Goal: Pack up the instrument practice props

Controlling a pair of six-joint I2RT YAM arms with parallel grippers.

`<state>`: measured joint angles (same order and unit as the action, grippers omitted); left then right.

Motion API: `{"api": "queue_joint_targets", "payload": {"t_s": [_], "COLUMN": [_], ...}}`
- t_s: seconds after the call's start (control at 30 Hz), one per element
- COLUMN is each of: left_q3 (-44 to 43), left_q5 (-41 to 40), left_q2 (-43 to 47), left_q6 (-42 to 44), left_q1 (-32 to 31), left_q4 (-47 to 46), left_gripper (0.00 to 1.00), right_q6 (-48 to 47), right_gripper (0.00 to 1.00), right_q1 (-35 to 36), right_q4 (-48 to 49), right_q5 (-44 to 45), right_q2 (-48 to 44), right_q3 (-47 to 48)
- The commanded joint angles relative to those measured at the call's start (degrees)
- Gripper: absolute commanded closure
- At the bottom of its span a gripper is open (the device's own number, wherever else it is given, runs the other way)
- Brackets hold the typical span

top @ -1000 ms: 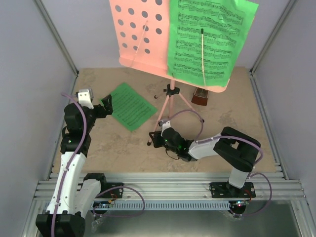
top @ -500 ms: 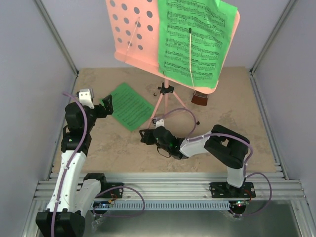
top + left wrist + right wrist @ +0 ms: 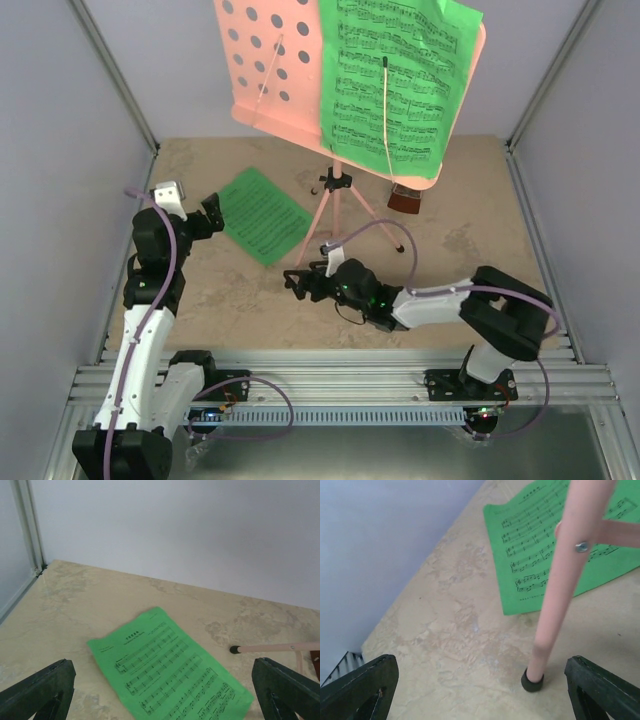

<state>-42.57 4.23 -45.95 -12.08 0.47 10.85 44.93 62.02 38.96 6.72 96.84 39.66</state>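
Clock is on the top view, 12 = far wall.

Pink music stand with flat hole-punched desk and thin tripod legs is standing upright at 12 of the tan stone-pattern table. One green sheet-music page is resting on the desk's right half, with a thin pale wire arm lying across it. Second green sheet-music page is lying flat on the table at 10, left of the tripod hub. Small brown wooden pyramid metronome is sitting at 1, behind the stand's right leg, its top hiding under the desk's lower edge.

Left gripper is hovering at 9, just beside the flat page's left corner. Jaws are standing fully spread, grasping nothing. Its wrist view is showing that page between and ahead of the black fingers, plus a pink leg's black tip at 3 of that view. Neither fingertip is touching paper.

Right gripper is sitting low at 6, at the stand's near-left leg. Jaws are released wide: the leg and its black rubber foot are standing between the fingers, touching neither. The foot is resting on bare table, just off the flat page's near edge.
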Motion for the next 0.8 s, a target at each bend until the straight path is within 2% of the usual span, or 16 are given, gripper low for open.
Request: {"api": "queue_joint_targets", "payload": {"t_s": [0.0,0.2,0.33,0.4,0.5,0.63,0.77], "left_q3": [0.46,0.47,0.4,0.6,1.08,1.57,0.46], "left_q5": [-3.97,-5.1,-5.43,-5.4,-3.15,3.97,12.35], "left_q2": [0.95,0.86,1.09,1.48,1.83,1.23,2.27], "left_q6": [-0.58,-1.22,-1.45,-1.59,-1.56,-1.62,-7.13], "left_q1": [0.06,0.04,0.06,0.06,0.01,0.06,0.06], "left_q4": [0.6,0.59,0.84,0.44,-0.92,-3.11,-4.41], "left_gripper": [0.01,0.01,0.01,0.01,0.01,0.03,0.06], "right_q6": [-2.99,-9.83,-12.26,-13.19,-14.29,-16.5,-18.01], "right_gripper": [0.05,0.02,0.02,0.02,0.02,0.02,0.02], "right_q1": [0.38,-0.63,-6.06,-10.74,-21.58,-34.96,-42.32], "right_q4": [-1.51,-11.45,-17.49,-21.77,-29.51,-40.71,-49.71], "right_q5": [0.39,4.47,4.68,3.06,-2.4,-8.01,-10.35], "right_q2": [-8.82,-23.17,-33.06,-37.77,-42.9,-49.74,-57.61], "right_q3": [-7.3,-13.46,-16.73,-17.31,-16.68,-13.47,-7.54]}}
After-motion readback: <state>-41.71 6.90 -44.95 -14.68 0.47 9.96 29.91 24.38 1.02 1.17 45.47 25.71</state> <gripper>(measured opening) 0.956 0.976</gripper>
